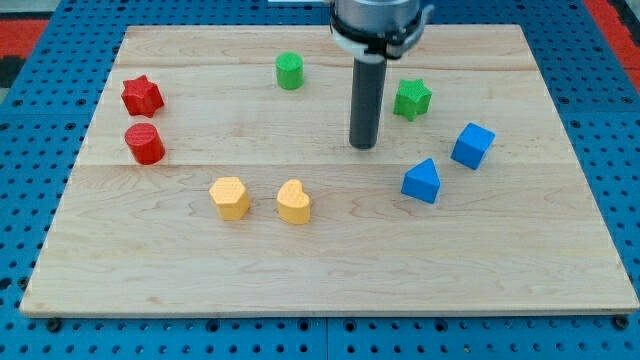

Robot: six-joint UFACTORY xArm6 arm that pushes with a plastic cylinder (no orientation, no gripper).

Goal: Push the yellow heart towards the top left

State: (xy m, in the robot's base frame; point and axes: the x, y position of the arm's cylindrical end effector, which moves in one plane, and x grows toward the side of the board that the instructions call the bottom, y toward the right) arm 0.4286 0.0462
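Note:
The yellow heart (294,202) lies on the wooden board a little below the middle. A yellow hexagon block (230,197) sits just to its left, a small gap between them. My tip (363,146) is on the board above and to the right of the heart, clearly apart from it. The rod rises from there to the view's top.
A red star (142,96) and a red cylinder (145,144) sit at the left. A green cylinder (289,71) is at the top middle. A green star (412,98) is right of the rod. A blue cube (472,146) and a blue triangular block (421,181) sit at the right.

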